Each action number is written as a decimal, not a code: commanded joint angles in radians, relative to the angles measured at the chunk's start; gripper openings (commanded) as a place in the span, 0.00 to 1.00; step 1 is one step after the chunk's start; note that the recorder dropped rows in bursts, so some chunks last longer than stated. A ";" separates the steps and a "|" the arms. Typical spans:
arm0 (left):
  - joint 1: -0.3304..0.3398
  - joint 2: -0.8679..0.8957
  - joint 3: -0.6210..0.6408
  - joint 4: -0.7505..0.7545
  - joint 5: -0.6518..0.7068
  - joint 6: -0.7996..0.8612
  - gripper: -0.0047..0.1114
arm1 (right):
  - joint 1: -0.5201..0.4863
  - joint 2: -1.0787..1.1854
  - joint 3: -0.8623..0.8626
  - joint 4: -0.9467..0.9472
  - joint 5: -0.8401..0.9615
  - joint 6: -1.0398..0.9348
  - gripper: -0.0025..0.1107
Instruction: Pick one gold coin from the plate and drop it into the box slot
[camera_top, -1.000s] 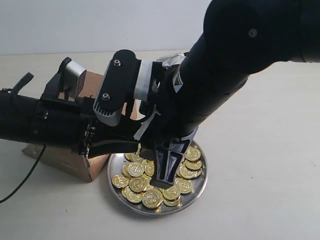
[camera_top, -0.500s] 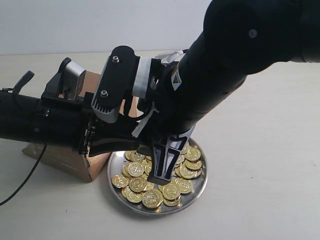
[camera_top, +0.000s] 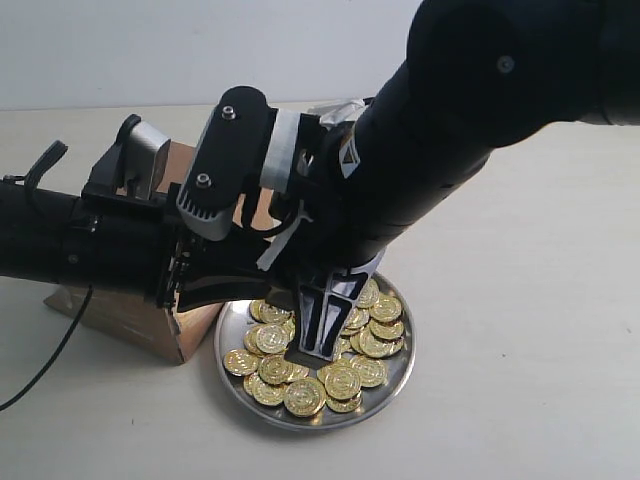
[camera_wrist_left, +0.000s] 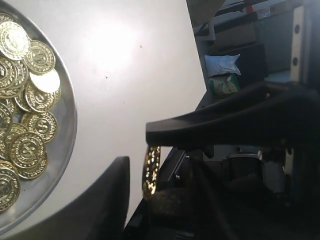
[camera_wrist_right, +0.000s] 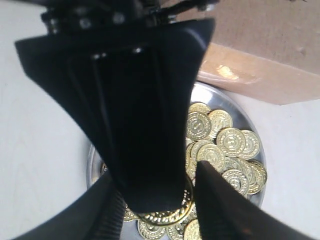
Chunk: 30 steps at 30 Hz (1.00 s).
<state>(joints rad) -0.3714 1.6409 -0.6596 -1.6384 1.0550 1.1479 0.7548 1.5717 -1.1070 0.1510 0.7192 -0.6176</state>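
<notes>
R fingers (camera_top: 318, 320) pinch one coin (camera_wrist_right: 162, 216) at their tips, just above plate (camera_top: 409, 347), approx mid-table (camera_top: 520, 350). The box (camera_top: 140, 325) sits just beside plate, toward table's left edge, under L arm (camera_top: 60, 245). L fingers (camera_wrist_left: 215, 125): can't tell if spread or pinching.

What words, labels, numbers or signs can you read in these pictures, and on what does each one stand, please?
No text reads as words in any view.
On the gold coins in the plate: embossed marks, too small to read.
On the right arm: a yellow triangle sticker, symbol too blurred to read.
On the packets in the left wrist view's background: print too blurred.
On the box: no print visible.
</notes>
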 joint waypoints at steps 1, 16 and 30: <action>-0.008 0.000 -0.006 -0.006 0.001 0.005 0.36 | 0.000 -0.002 -0.006 0.006 -0.016 -0.010 0.02; -0.008 0.000 -0.006 0.012 0.001 0.047 0.04 | 0.000 -0.002 -0.006 0.008 -0.016 -0.010 0.02; 0.008 -0.011 -0.006 0.058 -0.001 0.076 0.04 | 0.000 -0.043 -0.008 -0.119 0.033 0.110 0.54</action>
<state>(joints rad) -0.3714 1.6409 -0.6596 -1.5946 1.0469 1.2101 0.7548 1.5629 -1.1070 0.0809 0.7427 -0.5508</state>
